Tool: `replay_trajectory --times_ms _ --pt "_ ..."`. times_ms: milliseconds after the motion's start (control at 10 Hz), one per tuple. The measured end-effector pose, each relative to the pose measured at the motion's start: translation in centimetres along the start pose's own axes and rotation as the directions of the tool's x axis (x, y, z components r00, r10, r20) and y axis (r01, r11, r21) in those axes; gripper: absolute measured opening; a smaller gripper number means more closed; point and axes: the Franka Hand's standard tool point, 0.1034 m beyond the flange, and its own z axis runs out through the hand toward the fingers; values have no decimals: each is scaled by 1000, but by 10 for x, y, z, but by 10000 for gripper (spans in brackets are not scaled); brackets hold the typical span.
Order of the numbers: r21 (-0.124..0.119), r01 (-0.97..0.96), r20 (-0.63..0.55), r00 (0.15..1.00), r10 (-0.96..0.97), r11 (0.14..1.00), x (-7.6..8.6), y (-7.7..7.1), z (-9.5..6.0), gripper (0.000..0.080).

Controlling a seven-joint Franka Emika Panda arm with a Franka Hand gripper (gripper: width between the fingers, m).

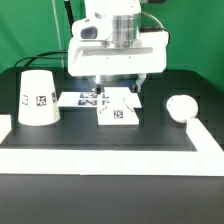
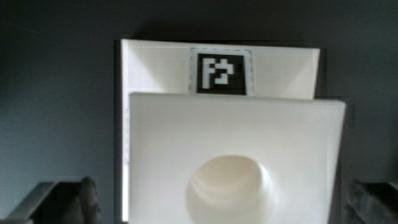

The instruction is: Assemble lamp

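The lamp's square-topped white base (image 1: 116, 110) stands on the black table in the middle, a tag on its front edge. My gripper (image 1: 118, 90) hangs straight above it, open. In the wrist view the base (image 2: 231, 130) fills the picture, with a tag (image 2: 221, 72) at its far edge and a round socket hollow (image 2: 231, 185). My gripper (image 2: 217, 205) is still above the base, and each dark finger (image 2: 63, 200) lines up just outside an edge without touching it. The tapered shade (image 1: 36, 97) stands at the exterior view's left. The round bulb (image 1: 180, 106) lies at the right.
The marker board (image 1: 78, 99) lies flat just behind the base toward the exterior view's left. A white raised border (image 1: 100, 158) runs along the front and sides of the black table. A green wall stands behind.
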Motion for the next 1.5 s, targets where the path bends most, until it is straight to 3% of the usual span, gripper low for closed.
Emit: replay_trajectory --times_ms 500,600,700,800,1300,1500 --pt "1 8 2 1000 -8 1000 -1 0 9 699" --pt "1 9 1 1000 -9 1000 0 0 8 611" --pt "0 9 0 1000 -9 1000 0 0 8 611" --pt "0 10 0 1000 -10 1000 0 0 8 534" --pt "0 9 -2 1000 -9 1000 2 -1 8 534" --pt "-1 12 -18 1000 -12 1000 15 -5 7 535"
